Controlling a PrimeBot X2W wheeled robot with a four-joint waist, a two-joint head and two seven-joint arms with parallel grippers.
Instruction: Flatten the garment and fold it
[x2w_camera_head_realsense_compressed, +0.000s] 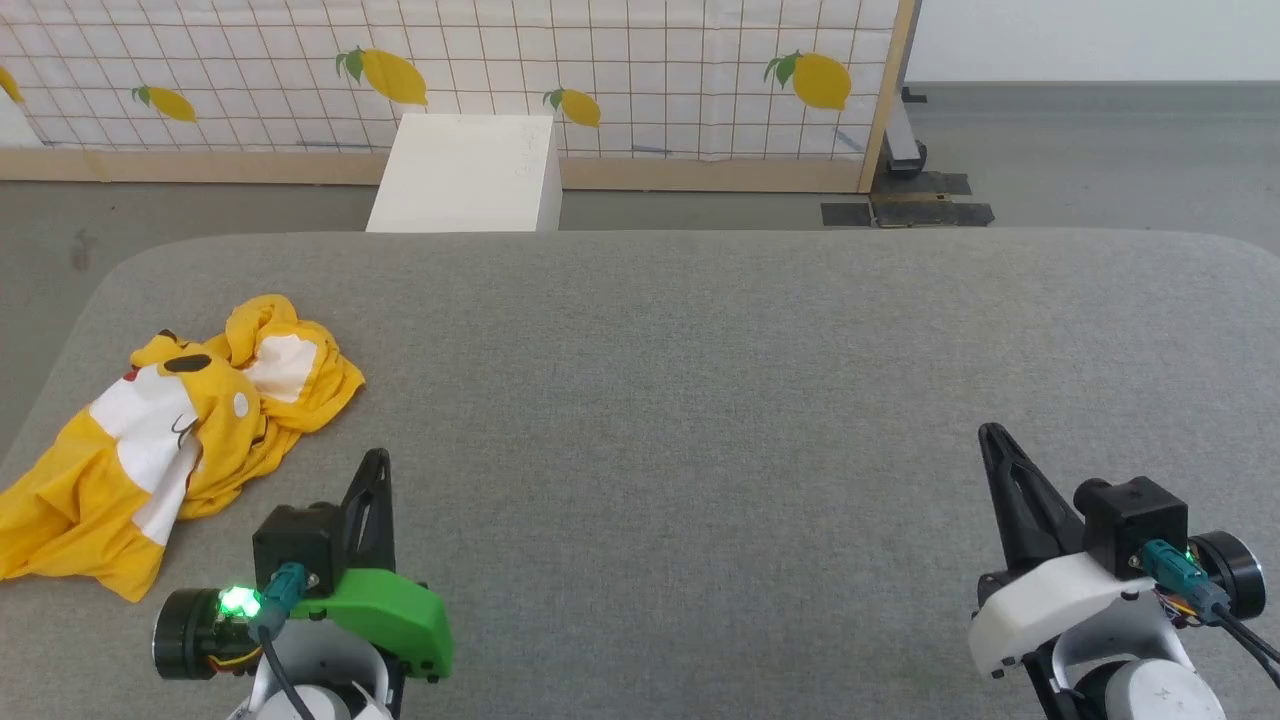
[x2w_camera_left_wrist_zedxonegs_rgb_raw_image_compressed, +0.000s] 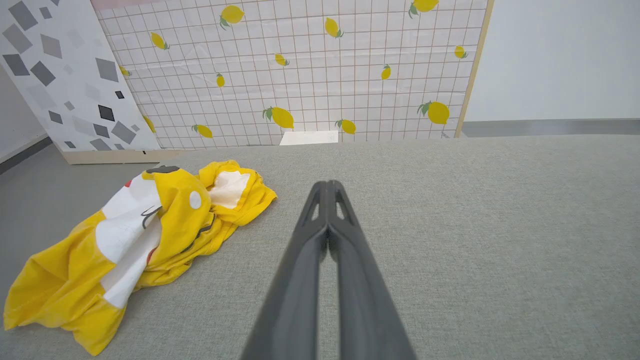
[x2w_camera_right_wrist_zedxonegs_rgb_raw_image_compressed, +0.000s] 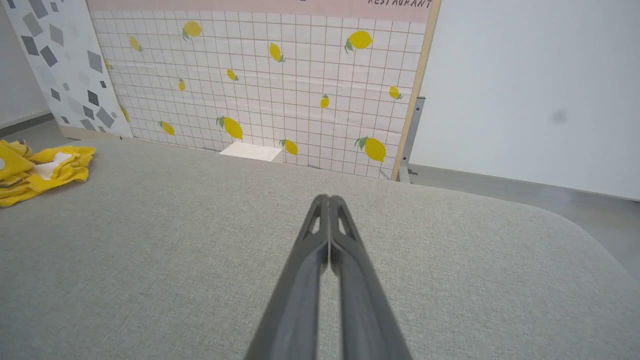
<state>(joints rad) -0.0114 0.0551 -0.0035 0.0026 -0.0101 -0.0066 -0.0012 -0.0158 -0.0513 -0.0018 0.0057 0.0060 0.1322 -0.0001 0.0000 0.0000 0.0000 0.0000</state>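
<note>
You had the garment (x2w_camera_head_realsense_compressed: 170, 430) lying crumpled on the grey surface (x2w_camera_head_realsense_compressed: 700, 400), at about 10 o'clock from the left gripper (x2w_camera_head_realsense_compressed: 378, 462) and well apart from the right gripper (x2w_camera_head_realsense_compressed: 990, 432). Both pairs of fingers were pressed fully together and empty — I judge a ready pose. Sleeves and collar were lost in folds.

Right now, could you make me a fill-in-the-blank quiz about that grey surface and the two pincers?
The garment lies crumpled on the robot's ____ side of the grey surface.
The left pincer and the right pincer are both ____, holding nothing.
The wall panel behind the surface is printed with yellow ____.
Missing words: left, shut, lemons.
</note>
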